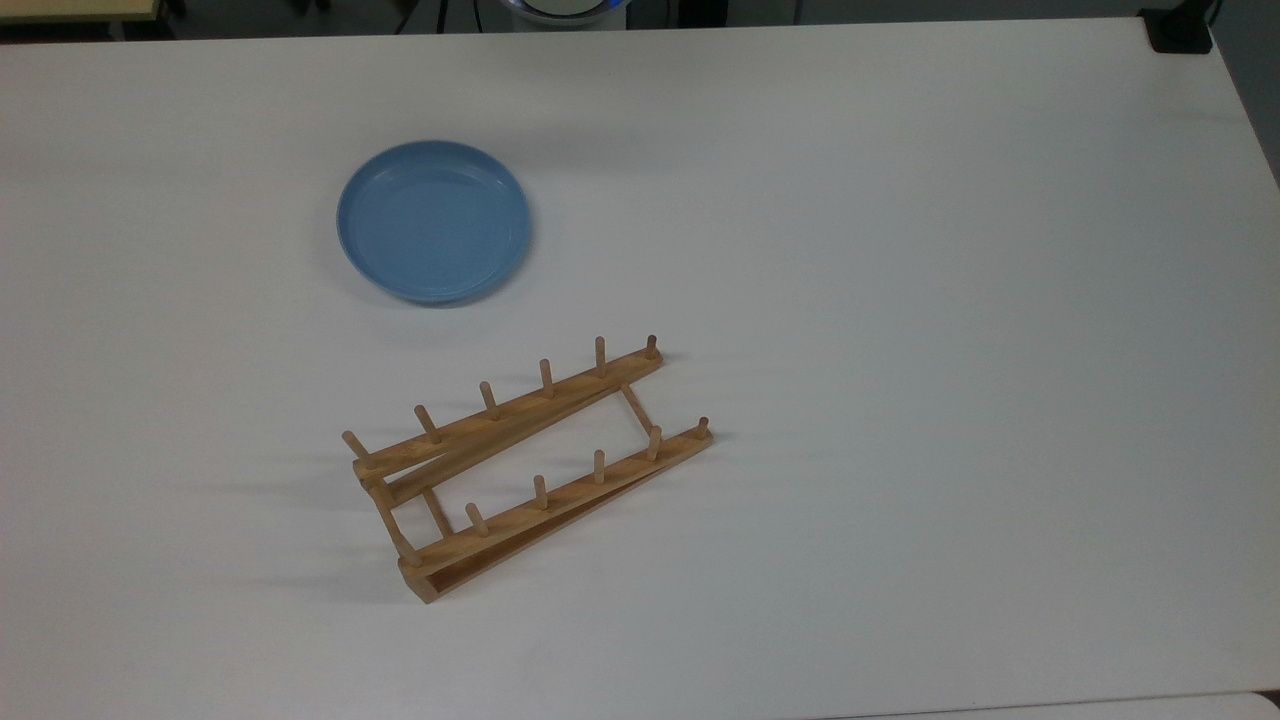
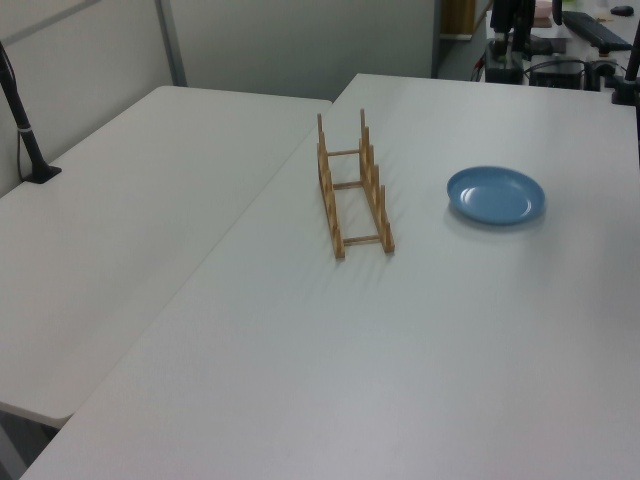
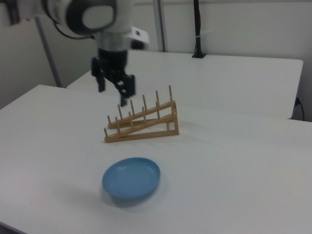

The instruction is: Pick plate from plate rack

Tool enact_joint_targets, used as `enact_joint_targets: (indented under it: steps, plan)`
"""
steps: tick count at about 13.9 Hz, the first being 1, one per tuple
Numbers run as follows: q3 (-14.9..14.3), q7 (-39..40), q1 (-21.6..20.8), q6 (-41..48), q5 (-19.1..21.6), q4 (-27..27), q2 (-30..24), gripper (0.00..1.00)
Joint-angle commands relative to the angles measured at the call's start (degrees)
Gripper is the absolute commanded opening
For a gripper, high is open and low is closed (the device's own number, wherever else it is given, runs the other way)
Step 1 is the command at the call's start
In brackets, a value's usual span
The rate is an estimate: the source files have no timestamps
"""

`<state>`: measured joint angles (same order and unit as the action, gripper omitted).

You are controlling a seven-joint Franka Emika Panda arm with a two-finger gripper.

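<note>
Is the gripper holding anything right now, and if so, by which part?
Nothing. The black two-finger gripper hangs open and empty above the table; the round light-blue plate lies flat on the table.

White rounded arm (image 3: 92,17), grey joint cap, black end effector (image 3: 113,90).

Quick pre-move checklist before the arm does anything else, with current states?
1. Plate out of the plate rack: ok, lies flat on the table.
2. Plate apart from rack: ok, a gap shows in the top view.
3. Rack slots hold nothing: ok.
4. Gripper jaws open, holding nothing: ok.
5. Gripper raised above the table: ok in the right view.
6. Rack upright on its base: ok.
</note>
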<state>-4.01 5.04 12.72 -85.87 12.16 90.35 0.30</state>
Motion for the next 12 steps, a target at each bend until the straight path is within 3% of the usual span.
enact_joint_targets:
  steps: [1,4,6,8,12]
  plan:
    - [-0.38,-12.73,-6.38,2.28,-2.58,0.62,-4.86,1.00]
    - [-0.38,-12.61,-10.34,1.33,-7.31,0.80,-5.92,1.00]
    - [-0.38,-10.40,-11.75,-4.80,-10.65,2.28,-5.57,1.00]
    - [-0.38,-10.40,-11.84,-10.61,-12.33,3.08,-4.35,1.00]
    - [-0.38,-10.31,-12.02,-11.43,-13.74,2.82,-3.64,1.00]
